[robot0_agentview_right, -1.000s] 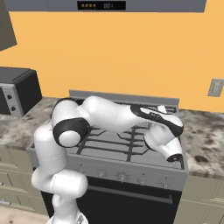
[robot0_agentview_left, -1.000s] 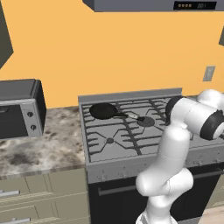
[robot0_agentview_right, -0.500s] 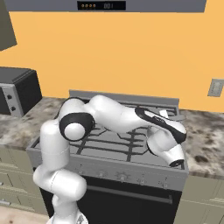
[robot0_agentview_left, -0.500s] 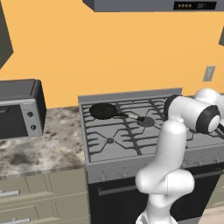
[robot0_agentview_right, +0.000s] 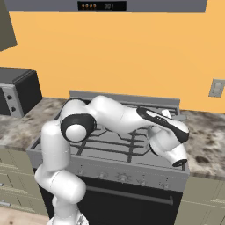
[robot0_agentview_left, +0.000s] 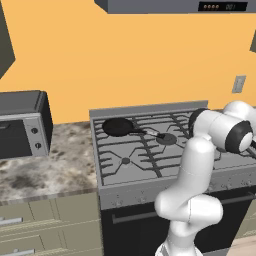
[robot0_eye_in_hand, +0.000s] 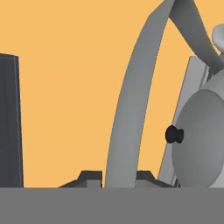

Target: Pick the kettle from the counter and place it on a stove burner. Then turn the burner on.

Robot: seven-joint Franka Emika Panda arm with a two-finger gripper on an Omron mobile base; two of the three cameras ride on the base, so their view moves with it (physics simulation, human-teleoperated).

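Two dark finger tips (robot0_eye_in_hand: 89, 178) of the claw (robot0_eye_in_hand: 118, 179) rise at the bottom of the hand view, one on each side of the kettle's thin grey handle (robot0_eye_in_hand: 131, 105), which sweeps up between them toward the upper right; whether the pads actually press on it cannot be told. The kettle (robot0_eye_in_hand: 199, 135) fills the right side of that view, its rounded silver lid facing the camera with a small black knob (robot0_eye_in_hand: 173, 134) at centre right. In the right base view the white arm (robot0_agentview_right: 114, 116) stretches from lower left across the stove (robot0_agentview_right: 110, 151) to the frame's centre right, near the speckled bench (robot0_agentview_right: 206, 140). In the left base view a black frying pan (robot0_agentview_left: 119, 127) sits on the upper left grate, with a stove burner (robot0_agentview_left: 166, 138) just right of it and a microwave (robot0_agentview_left: 22, 122) at far left.
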